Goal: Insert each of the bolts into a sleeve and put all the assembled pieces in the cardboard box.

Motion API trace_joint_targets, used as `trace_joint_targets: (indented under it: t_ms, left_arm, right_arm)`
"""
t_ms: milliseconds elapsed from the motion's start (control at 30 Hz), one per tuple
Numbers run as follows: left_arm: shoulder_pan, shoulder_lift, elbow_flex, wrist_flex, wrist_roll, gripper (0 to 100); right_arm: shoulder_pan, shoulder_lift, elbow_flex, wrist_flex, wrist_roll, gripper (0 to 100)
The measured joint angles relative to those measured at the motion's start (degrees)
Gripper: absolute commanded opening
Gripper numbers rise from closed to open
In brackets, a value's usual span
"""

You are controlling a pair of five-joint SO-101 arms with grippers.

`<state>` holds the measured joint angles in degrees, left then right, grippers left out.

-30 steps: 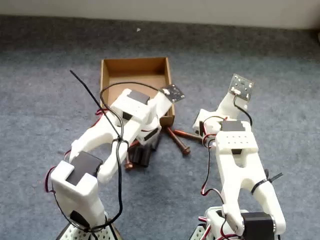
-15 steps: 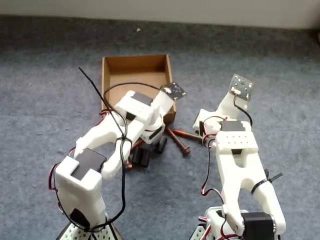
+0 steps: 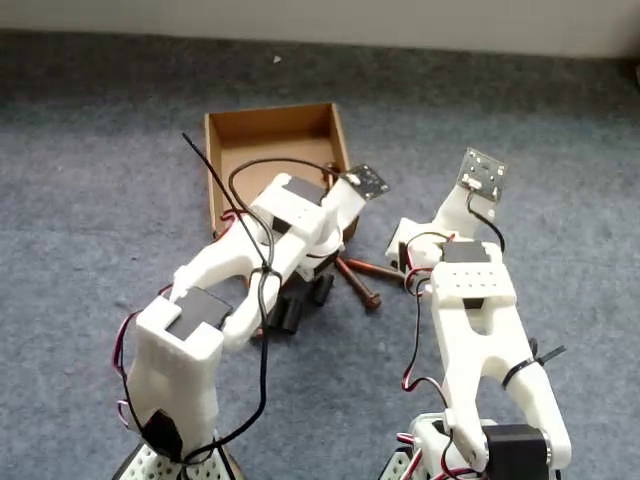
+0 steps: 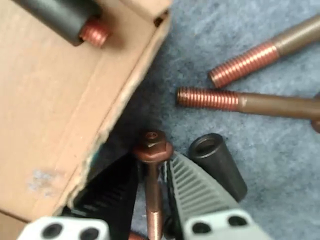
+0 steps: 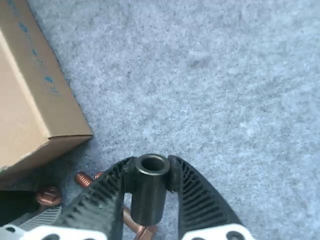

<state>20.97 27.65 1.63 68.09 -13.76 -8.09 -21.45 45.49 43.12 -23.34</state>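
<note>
My left gripper is shut on a copper bolt with its hex head pointing away from the wrist. It lies just outside a corner of the cardboard box. An assembled bolt and sleeve lies inside the box. A loose black sleeve and two loose bolts lie on the carpet beside the held bolt. My right gripper is shut on a black sleeve, open end facing away, beside the box. From above, the left arm covers the box's near right corner.
Grey carpet lies all around. Loose bolts and black sleeves lie between the two arms, near the box's front. The right arm stands to the right of them. Open carpet lies right of the box.
The left arm has shifted slightly to the right and still sits at the box's near right corner. The box turned slightly. The right arm has not moved.
</note>
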Motion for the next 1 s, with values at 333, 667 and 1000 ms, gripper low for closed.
trace_joint_targets:
  t_ms: [333,667,1000]
  left_arm:
    - [0.3,-20.1,17.1,-4.7,3.4,0]
    - [-0.5,-48.6,37.5,-13.4,4.9,0]
    - [-7.8,-76.7,52.1,-18.5,14.2,0]
  right_arm:
    - [0.0,-0.1,0.0,0.0,0.0,0.5]
    - [-2.8,-8.8,3.5,3.3,0.0,0.5]
    - [-12.4,-32.6,17.9,1.3,6.9,0.5]
